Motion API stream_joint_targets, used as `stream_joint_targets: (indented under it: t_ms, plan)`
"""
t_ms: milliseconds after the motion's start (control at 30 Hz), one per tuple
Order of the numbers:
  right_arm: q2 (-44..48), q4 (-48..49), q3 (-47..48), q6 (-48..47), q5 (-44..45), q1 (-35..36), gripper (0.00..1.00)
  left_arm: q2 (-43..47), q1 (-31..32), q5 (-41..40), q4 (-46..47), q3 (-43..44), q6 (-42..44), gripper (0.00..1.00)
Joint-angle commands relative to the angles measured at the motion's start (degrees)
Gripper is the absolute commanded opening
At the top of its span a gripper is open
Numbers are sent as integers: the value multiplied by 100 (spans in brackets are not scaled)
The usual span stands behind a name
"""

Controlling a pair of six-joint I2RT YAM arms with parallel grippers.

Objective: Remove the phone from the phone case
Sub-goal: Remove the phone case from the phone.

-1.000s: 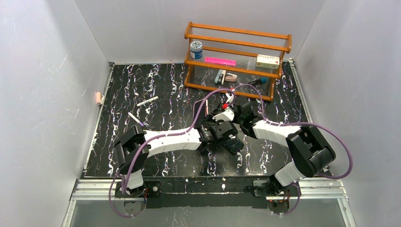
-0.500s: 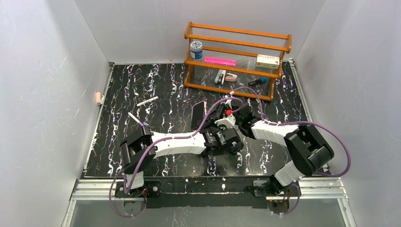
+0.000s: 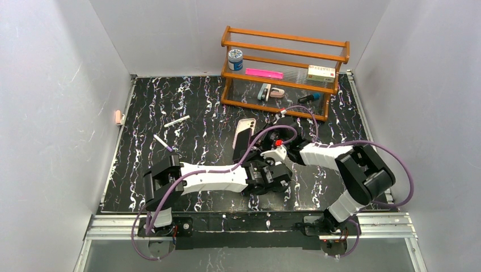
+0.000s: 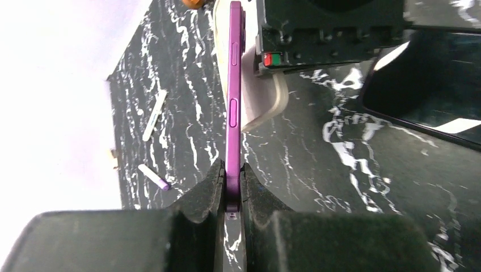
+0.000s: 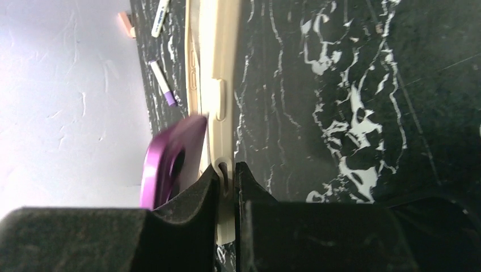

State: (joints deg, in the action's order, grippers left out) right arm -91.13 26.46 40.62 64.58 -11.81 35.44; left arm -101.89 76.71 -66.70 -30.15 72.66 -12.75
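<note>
The purple phone (image 4: 233, 102) stands on edge above the table, and my left gripper (image 4: 232, 174) is shut on its near end. The cream phone case (image 5: 218, 85) is pinched at its edge by my right gripper (image 5: 226, 173). In the right wrist view the phone (image 5: 170, 164) has tilted out of the case on the left side, its camera end free. In the left wrist view the case (image 4: 266, 96) sits behind the phone. In the top view, phone (image 3: 240, 146) and case (image 3: 246, 123) are at the table's middle, between both wrists.
A wooden rack (image 3: 283, 68) with a jar, a pink strip and small items stands at the back. A white pen (image 3: 177, 120) and a purple-tipped pen (image 3: 163, 142) lie on the left. A pink object (image 3: 118, 117) sits by the left wall.
Both grippers moved slightly right and toward the front with the phone and case. The cream case has come away from the phone's far end and now shows beside it.
</note>
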Motion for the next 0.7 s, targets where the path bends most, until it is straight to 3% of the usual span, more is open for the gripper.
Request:
stream_joint_targets:
  t_ms: [0, 167, 433, 667]
  plan:
    - [-223, 560, 210, -50, 244, -79, 1, 591, 239, -169, 49, 136, -306, 0]
    - [-335, 479, 177, -279, 281, -282, 1, 865, 115, -294, -53, -41, -307, 0]
    - [-156, -45, 54, -934, 287, -652, 1, 960, -759, -261, -126, -440, -76, 0]
    - [55, -277, -32, -1288, 211, -812, 1, 638, -1303, 54, 718, -656, 1015, 0]
